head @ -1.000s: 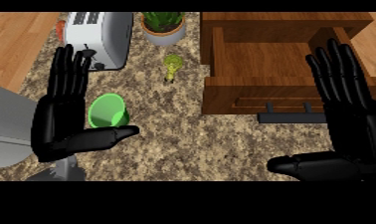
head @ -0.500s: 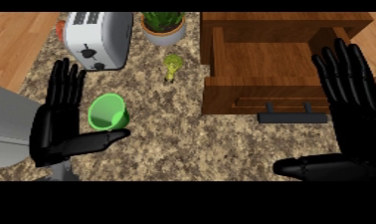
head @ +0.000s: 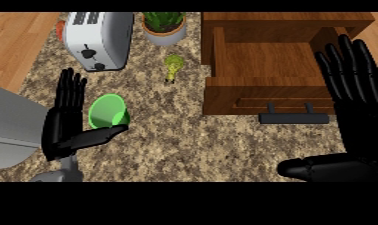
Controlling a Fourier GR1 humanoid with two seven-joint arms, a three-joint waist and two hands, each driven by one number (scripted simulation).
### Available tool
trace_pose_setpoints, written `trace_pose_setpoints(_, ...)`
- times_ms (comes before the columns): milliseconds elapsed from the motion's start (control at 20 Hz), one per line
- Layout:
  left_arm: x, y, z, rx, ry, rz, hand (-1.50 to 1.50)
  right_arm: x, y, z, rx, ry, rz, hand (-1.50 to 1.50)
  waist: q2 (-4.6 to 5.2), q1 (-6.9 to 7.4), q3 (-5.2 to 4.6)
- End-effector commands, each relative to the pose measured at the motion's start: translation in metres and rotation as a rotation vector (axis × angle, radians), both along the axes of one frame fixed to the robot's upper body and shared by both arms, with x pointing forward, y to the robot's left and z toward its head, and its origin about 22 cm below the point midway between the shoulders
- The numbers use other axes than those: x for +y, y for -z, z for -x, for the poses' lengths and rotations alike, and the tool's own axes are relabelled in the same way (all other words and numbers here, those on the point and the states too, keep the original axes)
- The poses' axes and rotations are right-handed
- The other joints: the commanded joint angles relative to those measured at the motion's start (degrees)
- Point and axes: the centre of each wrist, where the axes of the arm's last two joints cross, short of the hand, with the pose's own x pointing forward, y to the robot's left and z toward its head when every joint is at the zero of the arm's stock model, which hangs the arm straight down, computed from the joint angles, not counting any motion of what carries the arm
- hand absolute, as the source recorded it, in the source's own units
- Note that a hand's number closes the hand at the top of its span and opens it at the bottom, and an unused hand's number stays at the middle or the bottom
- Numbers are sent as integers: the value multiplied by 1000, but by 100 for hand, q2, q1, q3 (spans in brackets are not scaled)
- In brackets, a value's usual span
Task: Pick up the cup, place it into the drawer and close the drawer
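Left hand (head: 65, 119) moved lower, fingers straight, thumb touching bright green cup (head: 108, 112); right hand (head: 353, 104) open, empty.

Glossy black left hand (head: 65, 121), matching black right hand (head: 353, 94), grey forearm (head: 59, 174)

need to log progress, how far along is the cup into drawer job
Done: only that the drawer stands open and holds nothing I can see. In hand: the left robot hand is open right beside the green cup, thumb under it, fingers not curled round it. The right robot hand is open over the drawer's right side. Left: grasp the cup, lift it, place it in the drawer, push the drawer shut.
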Motion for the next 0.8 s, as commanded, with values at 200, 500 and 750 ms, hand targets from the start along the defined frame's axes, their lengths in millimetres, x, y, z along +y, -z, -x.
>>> trace_pose_setpoints(200, 19, 56, 20, 30, -6, -5, -150, -13, 4, 1, 24, -8, 27, -150, 1, -1, -1)
trace_pose_setpoints(500, 10, 74, 8, 59, 2, 20, -150, 10, 1, -13, 5, -4, 3, -150, 1, 7, -1)
trace_pose_setpoints(750, 11, 74, 0, 47, -18, 4, -150, -6, -7, 6, -13, -15, -12, -150, -2, -1, 0)
